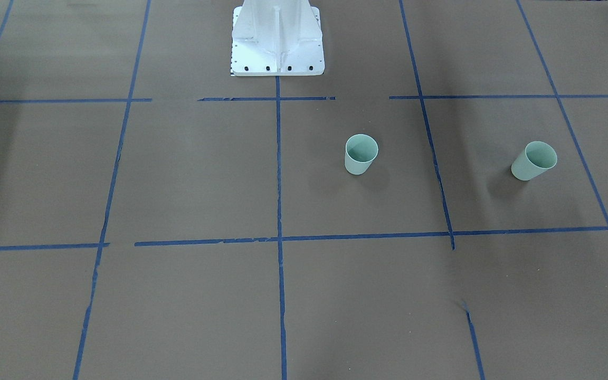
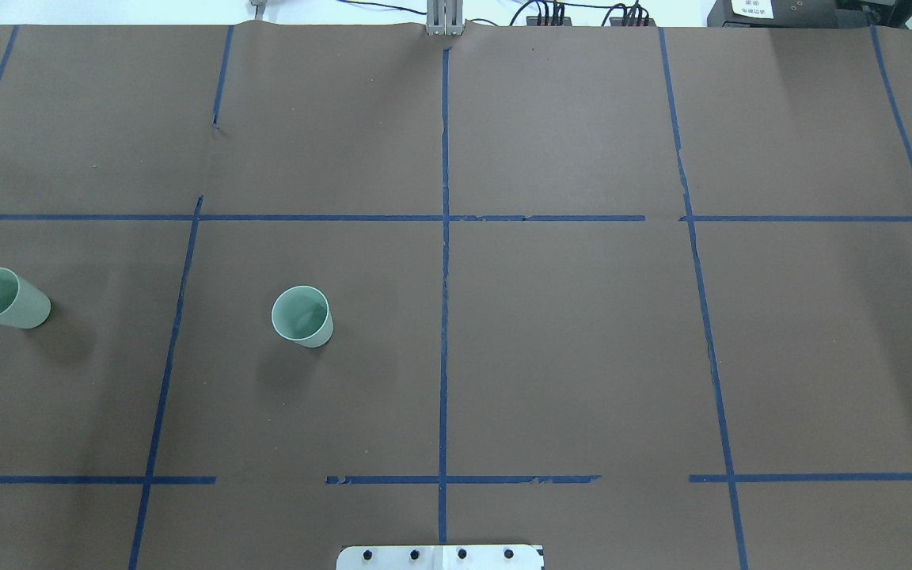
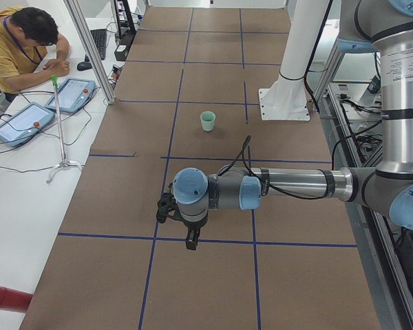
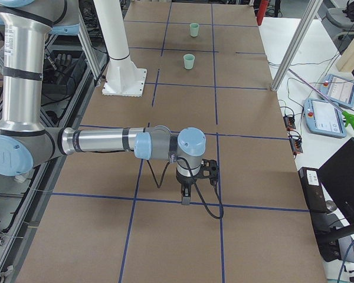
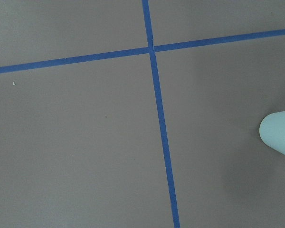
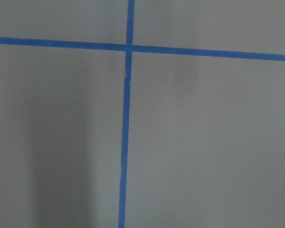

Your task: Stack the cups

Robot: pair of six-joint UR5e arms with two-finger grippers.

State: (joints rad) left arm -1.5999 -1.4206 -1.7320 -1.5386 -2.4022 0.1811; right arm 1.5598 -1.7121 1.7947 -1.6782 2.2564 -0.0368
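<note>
Two pale mint-green cups stand upright and apart on the brown table, on the robot's left side. One cup [image 2: 303, 317] is nearer the middle line and also shows in the front view [image 1: 360, 154]. The other cup [image 2: 5, 298] stands near the left edge and also shows in the front view [image 1: 533, 161]. The left wrist view catches part of one cup [image 5: 279, 133] at its right edge. The left gripper [image 3: 191, 240] and the right gripper [image 4: 184, 197] show only in the side views, pointing down over the table. I cannot tell whether they are open or shut.
The white robot base [image 1: 277, 39] stands at the table's robot side. Blue tape lines [image 2: 444, 317] divide the brown table cover into squares. A seated operator [image 3: 20, 45] and tablets [image 3: 45, 106] are beside the table's far side. The right wrist view shows only tape lines.
</note>
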